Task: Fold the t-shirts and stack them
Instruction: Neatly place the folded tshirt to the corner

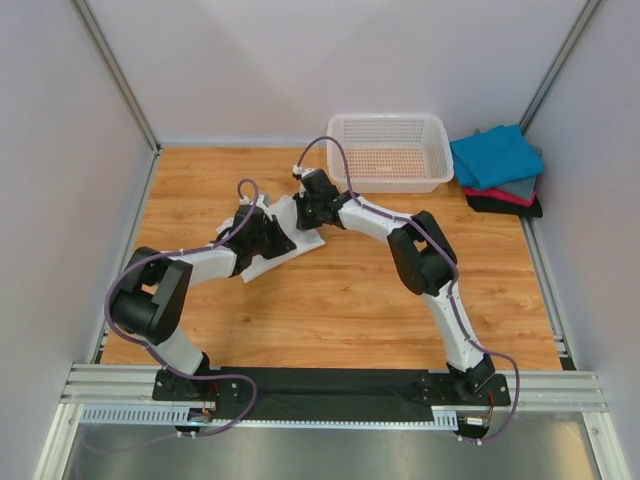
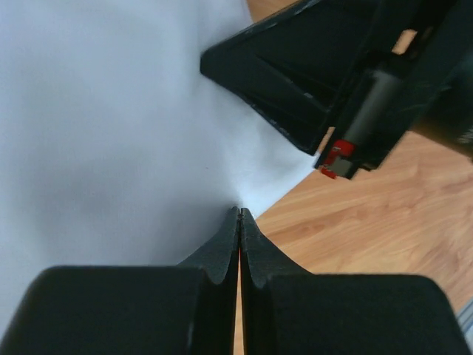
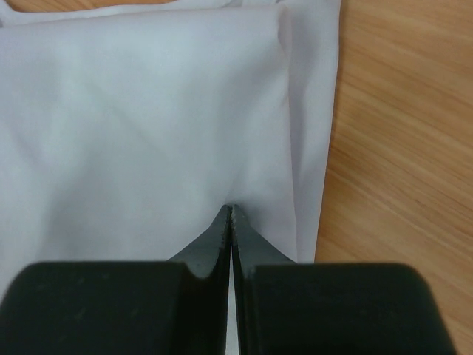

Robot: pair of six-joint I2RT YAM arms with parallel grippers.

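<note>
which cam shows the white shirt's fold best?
Right wrist: the white t-shirt fills it, and the folded layer's edge is clear. Left wrist shows plain cloth and one corner; top external shows it small and partly covered.

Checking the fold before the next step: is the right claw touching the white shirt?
Touching. The right wrist view shows the right claw, shut, meeting the shirt at its tips, with creases radiating from there.

white t-shirt, seemingly plain

You have two grippers, the left gripper and right gripper, one white shirt under them, one basket beyond, and four folded shirts to its right.
</note>
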